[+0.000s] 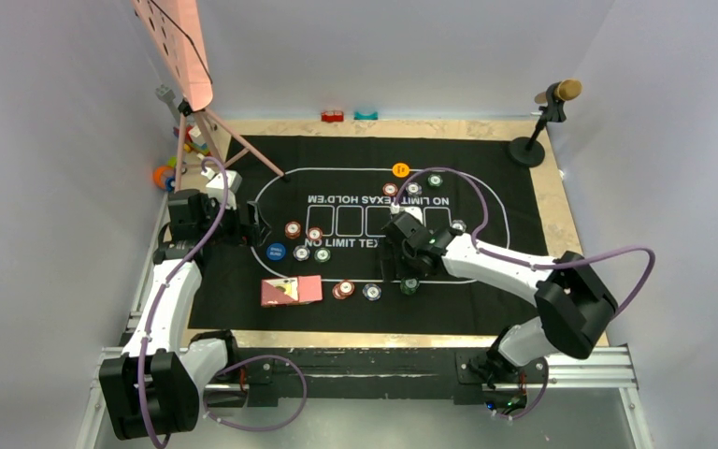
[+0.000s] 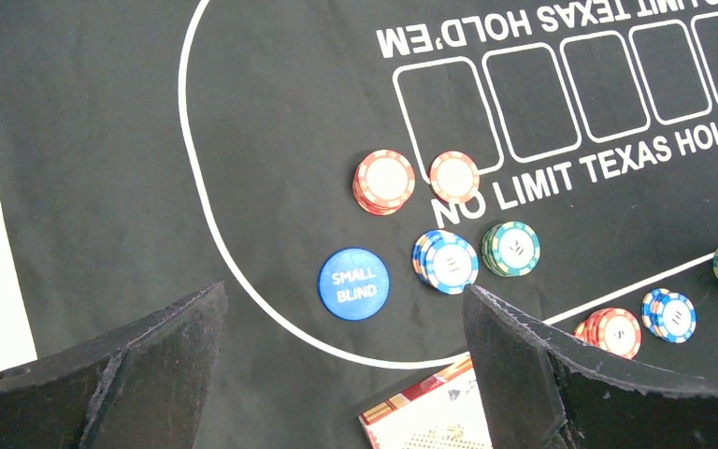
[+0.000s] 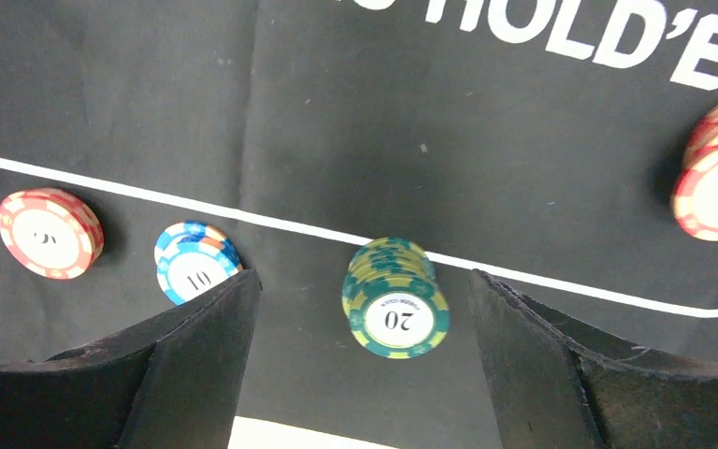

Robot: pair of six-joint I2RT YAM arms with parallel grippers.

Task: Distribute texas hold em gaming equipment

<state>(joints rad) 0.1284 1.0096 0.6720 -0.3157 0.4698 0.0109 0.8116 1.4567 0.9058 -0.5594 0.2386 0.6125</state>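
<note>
The right gripper (image 3: 360,277) stood open, its two jaws spread to either side of a small stack of green chips (image 3: 394,301). There was a clear gap on both sides, so nothing was grasped. The stack sat on the black mat (image 3: 337,112), right at the white line (image 3: 103,182). To its left in the wrist view lay a blue stack (image 3: 193,264) and, further on, a red stack (image 3: 50,233). I judge that such chips are hard, smooth and rather light, and that a stack can easily slide apart. The hold should be taken low on the round edges, pressing the whole stack squarely. The left gripper (image 2: 344,292) was also spread wide and empty, hovering above the blue button disc (image 2: 353,282). The playing cards (image 1: 291,291) lay near the front edge of the mat.
</note>
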